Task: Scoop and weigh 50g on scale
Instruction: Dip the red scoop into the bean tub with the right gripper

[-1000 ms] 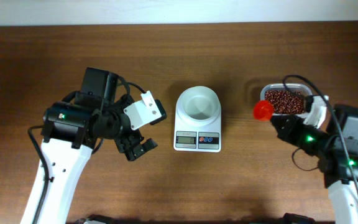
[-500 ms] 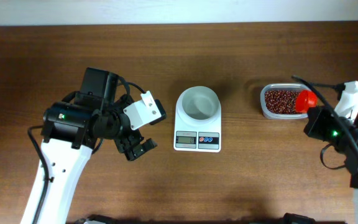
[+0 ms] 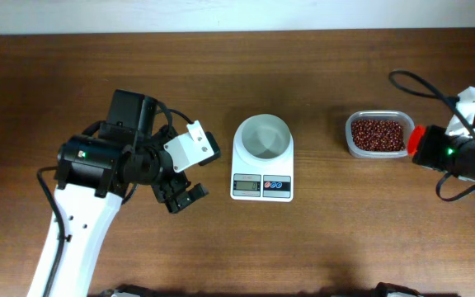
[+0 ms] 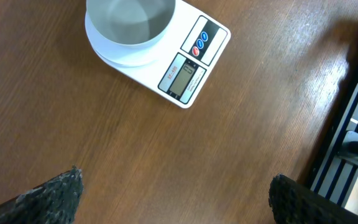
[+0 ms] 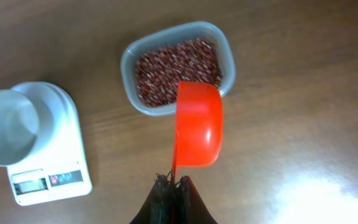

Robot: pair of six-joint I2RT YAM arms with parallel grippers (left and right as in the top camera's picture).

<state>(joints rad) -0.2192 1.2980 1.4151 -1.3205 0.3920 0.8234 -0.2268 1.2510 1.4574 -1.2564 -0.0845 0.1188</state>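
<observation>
There is one scale [image 3: 262, 161], at the middle of the table. It is white, with one round white bowl [image 3: 263, 136] on top, and one grey display [image 3: 246, 186] beside red and blue buttons [image 3: 275, 186] on its 6 o'clock side. At 3 o'clock stands one clear tub [image 3: 377, 134] of red beans. One red scoop [image 5: 197, 124] hangs at the tub's 3 o'clock edge, its handle pinched in the closed right gripper [image 5: 171, 199]. At 9 o'clock of the scale, the left gripper [image 3: 200, 172] is spread wide and holds nothing.
</observation>
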